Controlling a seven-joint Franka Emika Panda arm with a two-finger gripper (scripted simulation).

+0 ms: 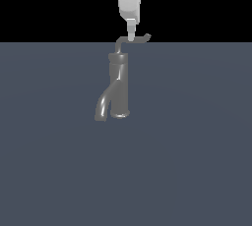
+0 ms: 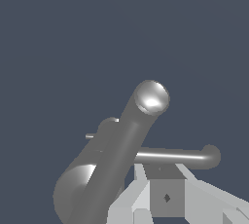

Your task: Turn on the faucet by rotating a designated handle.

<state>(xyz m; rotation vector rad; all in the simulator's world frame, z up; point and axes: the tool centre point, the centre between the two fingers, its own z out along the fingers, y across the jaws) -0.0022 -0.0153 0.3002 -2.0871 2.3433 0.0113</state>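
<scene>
**Gripper at the handle bar, above the faucet body**

The faucet [image 1: 118,85] stood upright on the dark floor [image 1: 197,146], at about the centre of the exterior view, with its curved spout [image 1: 103,106] dropping toward 7 o'clock from the body. The handle [image 1: 134,40] rose from the faucet top and ran as a thin bar toward 3 o'clock, ending in a small upturned tip [image 1: 148,36].

The gripper [image 1: 132,36] came down from 12 o'clock and met the bar roughly midway along its length, to the 3 o'clock side of the faucet axis. The bar's long axis therefore lay crosswise to the descending fingers. In the wrist view the handle [image 2: 175,156] passed just beyond the finger [image 2: 167,197], and the faucet loomed large beside it.

Jaw state: it could not be told whether the fingers were spread, pressed together, or pinching the bar; the exterior view showed only one narrow pale finger over it, and contact itself appeared likely but was not certain.

Judgement: the coming move turned on a sideways push on the bar about the faucet's upright axis.
</scene>
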